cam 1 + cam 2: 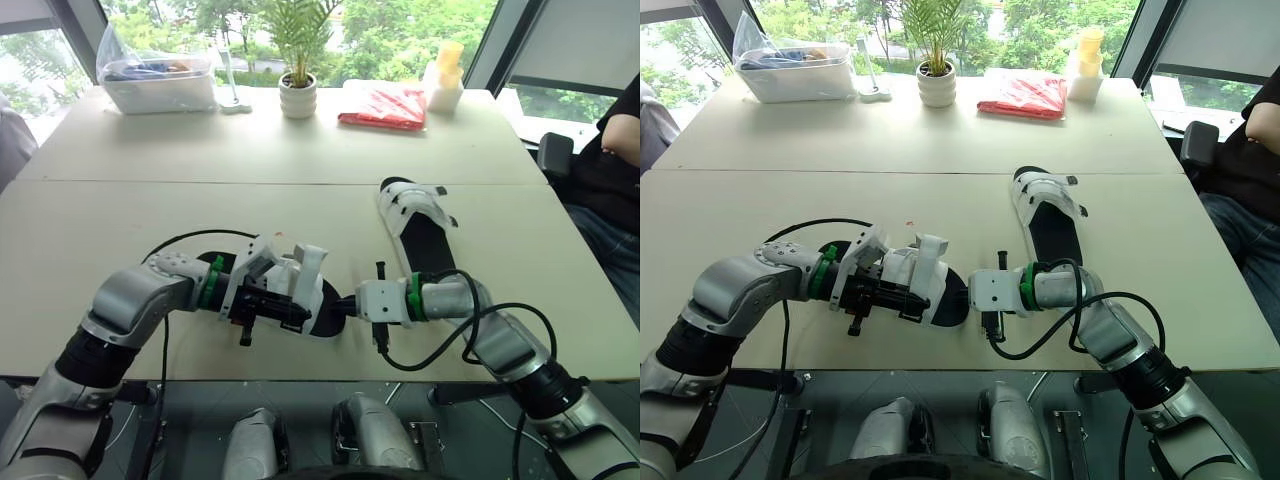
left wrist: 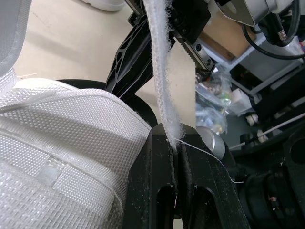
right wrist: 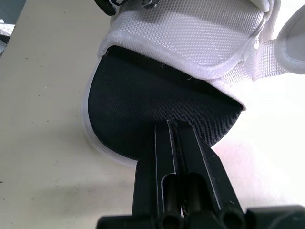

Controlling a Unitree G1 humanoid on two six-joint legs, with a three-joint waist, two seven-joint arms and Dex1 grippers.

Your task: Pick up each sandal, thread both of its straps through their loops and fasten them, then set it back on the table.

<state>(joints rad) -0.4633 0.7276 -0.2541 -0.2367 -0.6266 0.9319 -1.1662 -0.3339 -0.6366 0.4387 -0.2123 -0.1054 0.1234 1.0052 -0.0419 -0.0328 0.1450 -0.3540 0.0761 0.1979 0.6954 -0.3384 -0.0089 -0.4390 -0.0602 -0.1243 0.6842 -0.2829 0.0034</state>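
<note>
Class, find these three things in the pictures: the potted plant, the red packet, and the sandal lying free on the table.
potted plant (image 1: 298, 98), left eye view, on its white pot.
red packet (image 1: 383, 104), left eye view, on its middle.
free sandal (image 1: 428, 248), left eye view, on its black insole.

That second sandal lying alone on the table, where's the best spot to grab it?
Probably its bare black end, pinched across the thin sole edge from the robot's side. The white straps crowd the far end, and the second sandal lies flat, bare end nearest the right gripper, shut on the first sandal.
</note>
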